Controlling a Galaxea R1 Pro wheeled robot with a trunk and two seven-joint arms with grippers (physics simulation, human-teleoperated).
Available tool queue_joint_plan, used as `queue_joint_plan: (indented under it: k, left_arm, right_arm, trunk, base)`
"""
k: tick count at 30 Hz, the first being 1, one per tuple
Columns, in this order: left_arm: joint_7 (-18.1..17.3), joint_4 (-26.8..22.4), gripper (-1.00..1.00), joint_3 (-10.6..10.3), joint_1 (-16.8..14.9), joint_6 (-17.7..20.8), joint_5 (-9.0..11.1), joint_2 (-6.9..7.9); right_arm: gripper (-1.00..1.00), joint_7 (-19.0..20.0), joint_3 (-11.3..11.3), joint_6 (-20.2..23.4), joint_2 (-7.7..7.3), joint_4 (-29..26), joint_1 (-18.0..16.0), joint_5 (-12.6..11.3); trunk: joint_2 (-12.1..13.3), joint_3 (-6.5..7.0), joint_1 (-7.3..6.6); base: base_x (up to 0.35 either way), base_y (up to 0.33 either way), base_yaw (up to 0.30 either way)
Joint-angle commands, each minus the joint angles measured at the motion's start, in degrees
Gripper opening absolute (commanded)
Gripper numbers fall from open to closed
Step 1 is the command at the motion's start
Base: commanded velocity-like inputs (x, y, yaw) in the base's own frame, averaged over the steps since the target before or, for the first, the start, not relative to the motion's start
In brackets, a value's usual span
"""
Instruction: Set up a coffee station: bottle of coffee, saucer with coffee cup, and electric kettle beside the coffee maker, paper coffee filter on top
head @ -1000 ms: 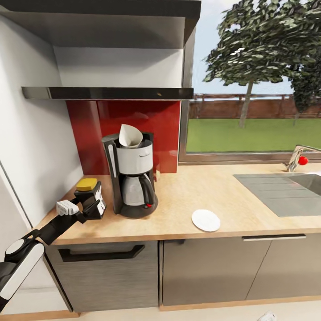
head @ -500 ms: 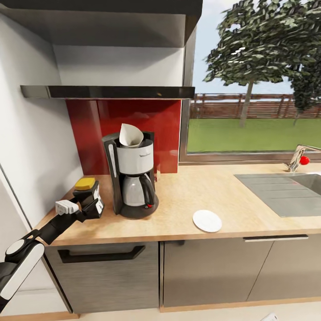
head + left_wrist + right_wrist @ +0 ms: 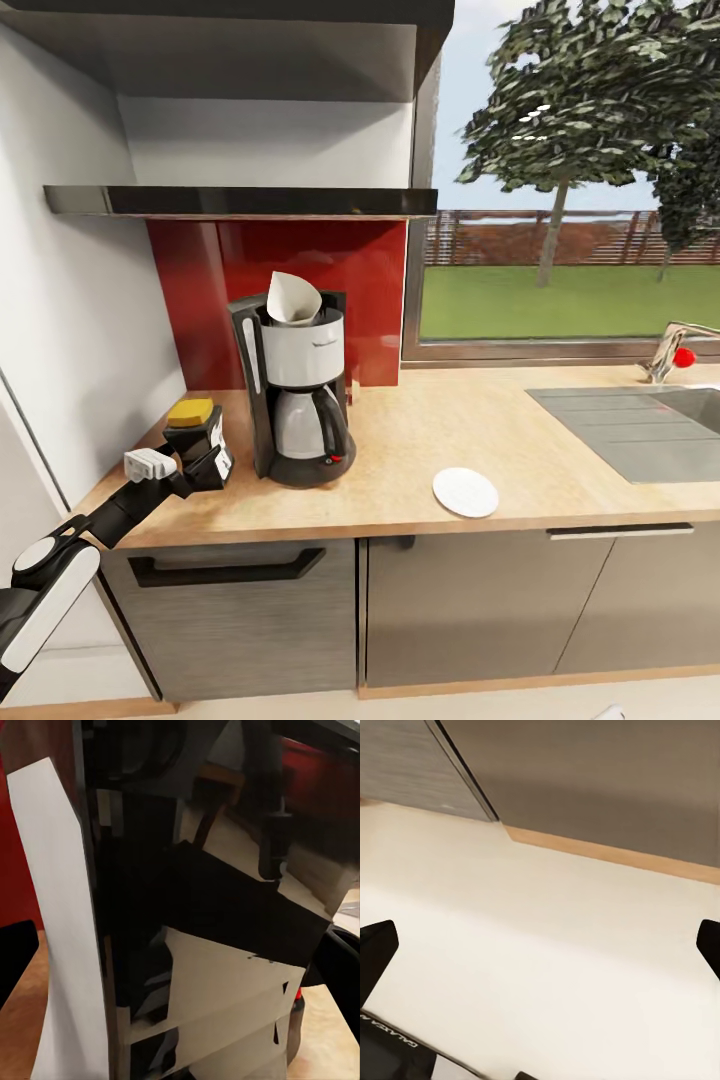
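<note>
The bottle of coffee (image 3: 198,438), a dark jar with a yellow cap and white label, stands on the kitchen countertop (image 3: 400,450) just left of the coffee maker (image 3: 297,400). My left gripper (image 3: 207,463) reaches around its lower part. In the left wrist view the bottle (image 3: 187,945) sits between the two widely spread fingers of this gripper (image 3: 180,952), which is open. A white paper coffee filter (image 3: 292,298) sits on top of the coffee maker. The saucer (image 3: 465,492) lies near the counter's front edge. The kitchen shelf (image 3: 240,202) hangs above. My right gripper (image 3: 544,945) is open over the floor.
A sink (image 3: 640,425) with a faucet (image 3: 668,352) occupies the counter's right end under the window. A white wall (image 3: 70,330) stands close to the left of the bottle. Grey cabinet fronts (image 3: 450,610) run below; the right wrist view faces pale floor (image 3: 540,930) and the cabinet base (image 3: 607,855).
The head view has shifted slightly; the bottle, left arm and other things keep their places.
</note>
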Motion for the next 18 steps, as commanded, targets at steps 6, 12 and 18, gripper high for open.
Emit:
queue_joint_plan:
  k: [6, 12, 18]
  left_arm:
    - [-0.1, 0.1, -1.00, -0.1, -0.1, -0.2, 0.4, 0.06]
    - [-0.1, 0.0, -1.00, -0.1, -0.1, -0.2, 0.4, 0.06]
    - [-0.1, 0.0, -1.00, -0.1, -0.1, -0.2, 0.4, 0.06]
  right_arm:
    - [1.00, 0.0, 0.5, -0.3, 0.00, 0.1, -0.1, -0.6]
    - [1.00, 0.0, 0.5, -0.3, 0.02, 0.1, -0.1, -0.6]
    - [1.00, 0.0, 0.5, -0.3, 0.04, 0.1, -0.1, -0.6]
  trunk:
    - [-2.5, -1.14, 1.32]
    - [-4.9, -2.22, 2.64]
    - [-7.3, -3.30, 3.96]
  base:
    - [0.000, 0.000, 0.000]
    - [0.000, 0.000, 0.000]
    - [0.000, 0.000, 0.000]
